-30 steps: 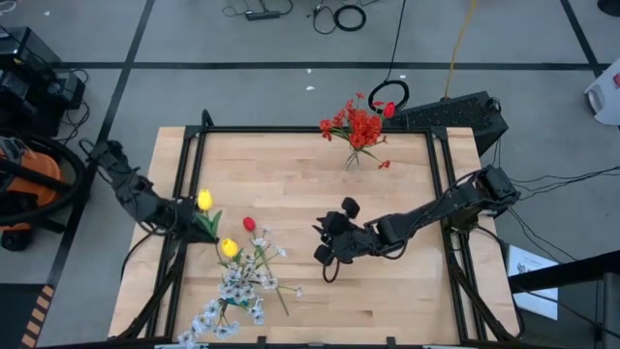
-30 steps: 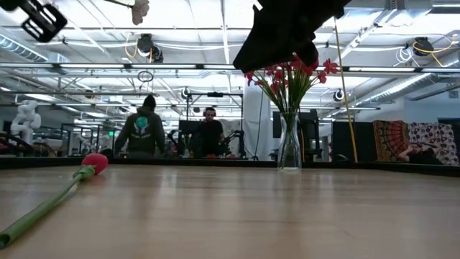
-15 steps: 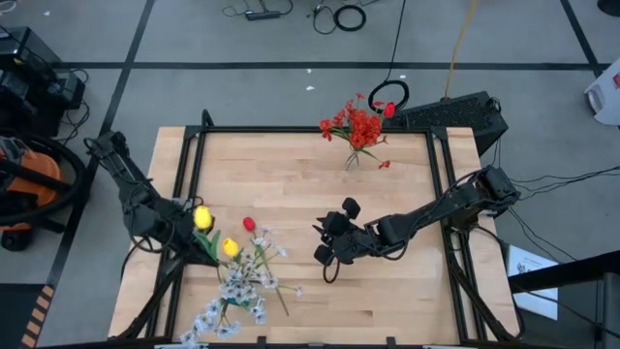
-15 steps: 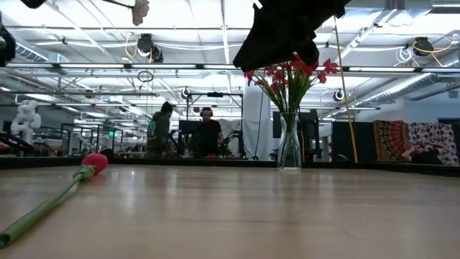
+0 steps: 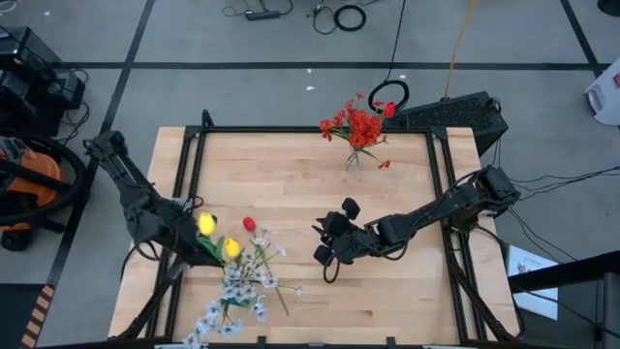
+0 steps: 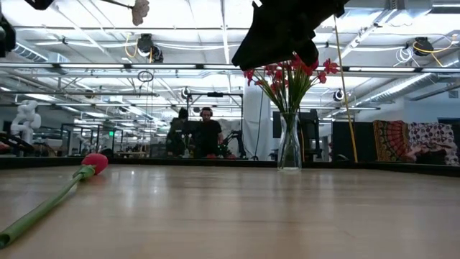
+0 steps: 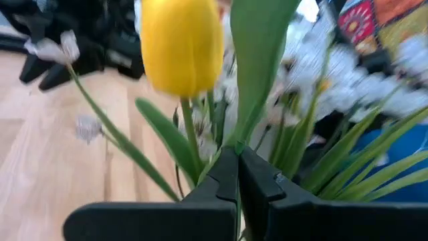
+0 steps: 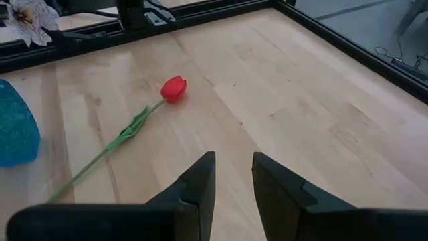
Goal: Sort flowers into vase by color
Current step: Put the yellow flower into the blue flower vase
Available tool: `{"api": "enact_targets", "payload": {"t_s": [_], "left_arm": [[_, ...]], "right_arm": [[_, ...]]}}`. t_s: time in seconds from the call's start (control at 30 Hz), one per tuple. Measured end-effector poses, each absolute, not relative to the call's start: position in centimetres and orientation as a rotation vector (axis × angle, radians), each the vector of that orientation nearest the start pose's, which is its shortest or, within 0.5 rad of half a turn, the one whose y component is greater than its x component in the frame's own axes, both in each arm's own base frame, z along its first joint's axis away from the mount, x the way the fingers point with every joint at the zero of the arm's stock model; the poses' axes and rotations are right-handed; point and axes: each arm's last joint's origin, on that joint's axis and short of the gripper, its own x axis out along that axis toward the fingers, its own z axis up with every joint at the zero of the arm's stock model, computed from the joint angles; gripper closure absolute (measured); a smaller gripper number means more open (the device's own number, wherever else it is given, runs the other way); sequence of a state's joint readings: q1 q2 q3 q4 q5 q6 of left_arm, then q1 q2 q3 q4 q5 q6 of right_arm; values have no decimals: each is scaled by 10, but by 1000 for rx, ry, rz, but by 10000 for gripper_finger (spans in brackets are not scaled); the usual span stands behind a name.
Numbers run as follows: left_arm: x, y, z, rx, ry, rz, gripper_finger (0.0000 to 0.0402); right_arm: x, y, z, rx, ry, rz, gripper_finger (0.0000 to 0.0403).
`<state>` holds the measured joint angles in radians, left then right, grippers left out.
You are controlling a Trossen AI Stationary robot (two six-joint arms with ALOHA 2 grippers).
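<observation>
In the high view my left gripper is shut on a yellow tulip near the table's left side, next to a bunch of white blossoms and a second yellow tulip. A red tulip lies flat on the table, its bud toward the far side. Red flowers stand in a clear glass vase at the far edge. My right gripper is open above the table's middle; its wrist view shows the red tulip and a blue vase. My left gripper pinches the yellow tulip between its two shut fingers on the green leaf and stalk below the bud. The tulip is lifted clear of the table and stands up out of the fingers.
A black frame runs round the wooden table. The right half of the table, between my right gripper and the glass vase, has bare wood. People stand in the room far behind the table.
My left gripper has carried the yellow tulip toward the table's near edge and slightly right, closer to the white blossoms and the second yellow tulip. It has stayed shut. My right arm has kept still.
</observation>
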<state>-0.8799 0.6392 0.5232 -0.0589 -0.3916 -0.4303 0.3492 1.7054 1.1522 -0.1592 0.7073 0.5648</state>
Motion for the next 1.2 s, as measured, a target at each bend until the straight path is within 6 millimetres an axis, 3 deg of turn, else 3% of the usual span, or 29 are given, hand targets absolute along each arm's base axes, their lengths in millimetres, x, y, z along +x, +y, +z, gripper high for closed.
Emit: {"api": "enact_targets", "payload": {"t_s": [0.33, 0.6, 0.8, 1.2], "left_arm": [[122, -130, 252, -267, 386, -400, 397], [130, -139, 238, -219, 451, -378, 371], [132, -142, 234, -231, 476, -370, 369], [131, -145, 232, -237, 518, -444, 367]], "right_arm": [[351, 111, 226, 310, 509, -418, 312], [363, 125, 206, 337, 508, -345, 312], [366, 128, 191, 356, 538, -364, 312], [366, 129, 192, 371, 536, -350, 312]]}}
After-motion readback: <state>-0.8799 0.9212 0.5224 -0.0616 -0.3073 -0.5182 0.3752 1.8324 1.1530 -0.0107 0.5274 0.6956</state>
